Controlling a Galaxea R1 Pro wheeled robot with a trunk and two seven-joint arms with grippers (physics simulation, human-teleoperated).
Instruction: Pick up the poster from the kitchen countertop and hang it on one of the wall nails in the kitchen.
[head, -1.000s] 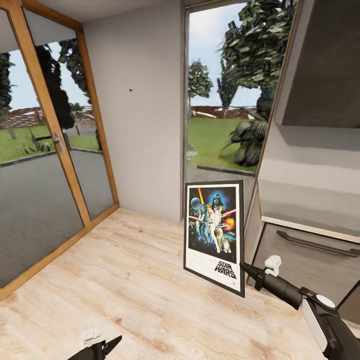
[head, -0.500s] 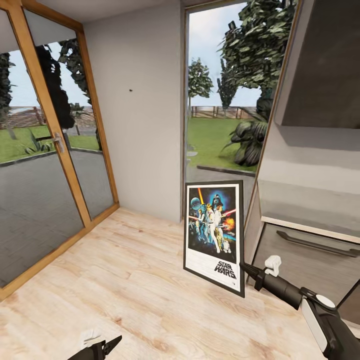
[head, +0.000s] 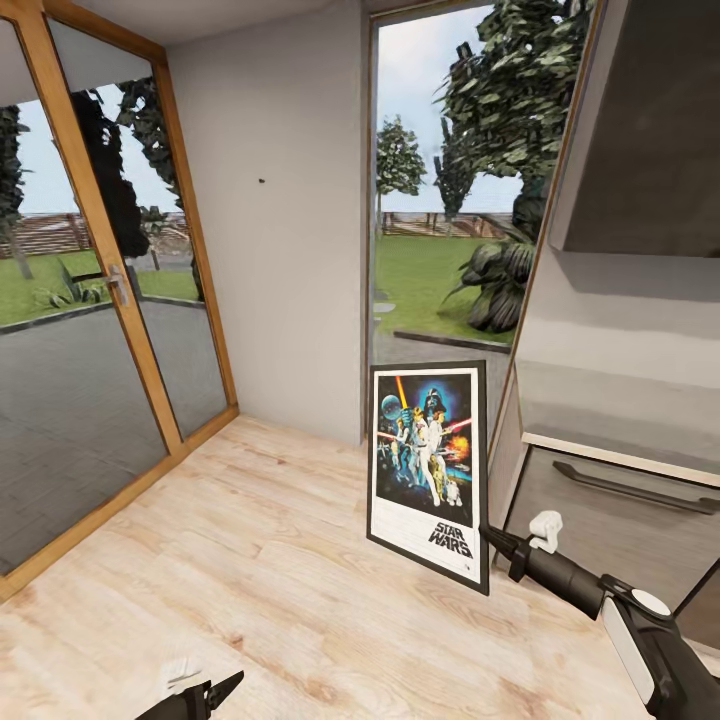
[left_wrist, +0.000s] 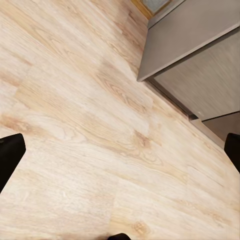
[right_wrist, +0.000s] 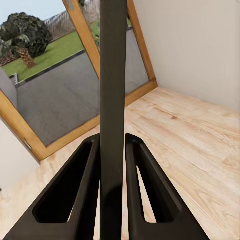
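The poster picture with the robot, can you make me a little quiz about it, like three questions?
1. True or false: the right end effector grips the poster by its edge.
2. What is the dark dot high on the grey wall? A) nail B) clock C) switch
3. Fill in: the left end effector hangs open above the wooden ____.

Key: 1 true; 2 A; 3 floor.

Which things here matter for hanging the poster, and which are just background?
For the job:
- poster, upright, its edge clamped in the right gripper
- wall nail, a dark spot high on the grey wall

Just background:
- glass door with wooden frame
- cabinet drawer with dark handle
- wooden floor
- left gripper, empty
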